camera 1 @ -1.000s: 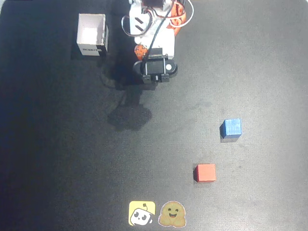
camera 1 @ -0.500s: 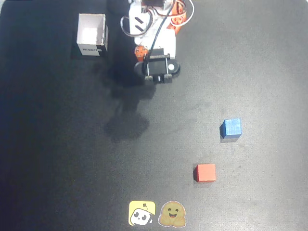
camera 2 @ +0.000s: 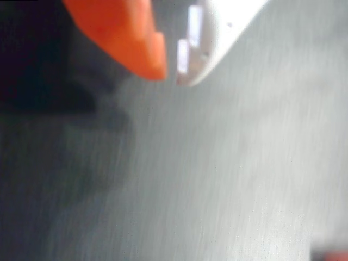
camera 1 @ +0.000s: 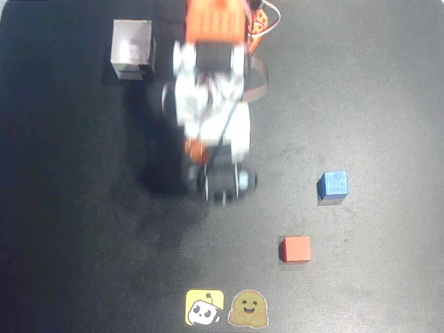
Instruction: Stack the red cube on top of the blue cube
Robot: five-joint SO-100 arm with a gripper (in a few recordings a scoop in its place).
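- We find the red cube lying flat on the black table, low and right of centre in the overhead view.
- The blue cube sits up and to the right of it, near but not touching.
- The gripper shows in the wrist view as an orange finger and a white finger, tips nearly together with nothing between them; both views are blurred.
- In the overhead view the arm reaches down from the top edge, well left of both cubes.
- We note a white box at upper left and two stickers at the bottom edge.
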